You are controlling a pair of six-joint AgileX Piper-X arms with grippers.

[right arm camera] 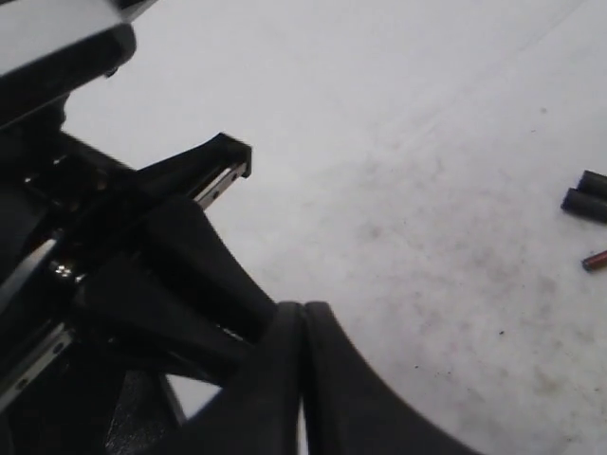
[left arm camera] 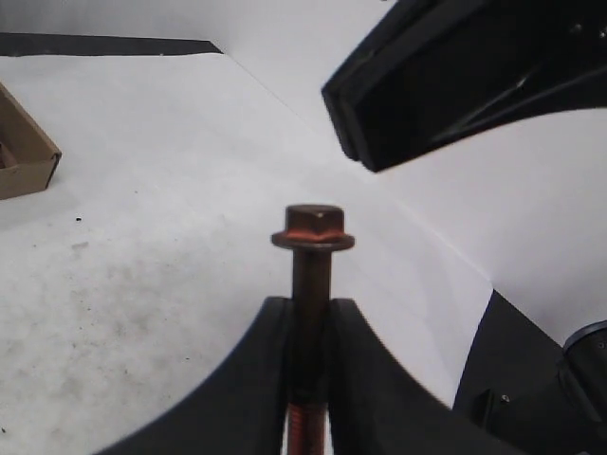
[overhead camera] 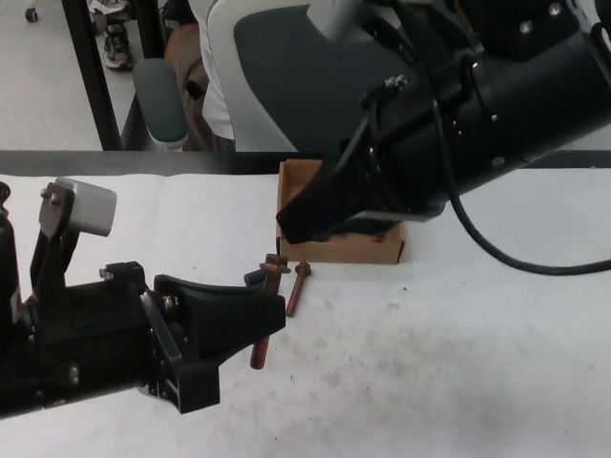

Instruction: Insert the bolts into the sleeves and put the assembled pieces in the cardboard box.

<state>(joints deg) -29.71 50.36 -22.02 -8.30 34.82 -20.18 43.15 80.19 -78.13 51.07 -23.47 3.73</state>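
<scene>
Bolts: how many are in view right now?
2. One bolt is clamped in the left gripper; a second bolt lies on the bench by the cardboard box. More may be hidden.

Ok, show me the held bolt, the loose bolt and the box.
held bolt [left arm camera: 312, 227]: left wrist view, on its hex head.
loose bolt [overhead camera: 297, 291]: high view, on the middle of its shaft.
box [overhead camera: 363, 252]: high view, on its near wall.
</scene>
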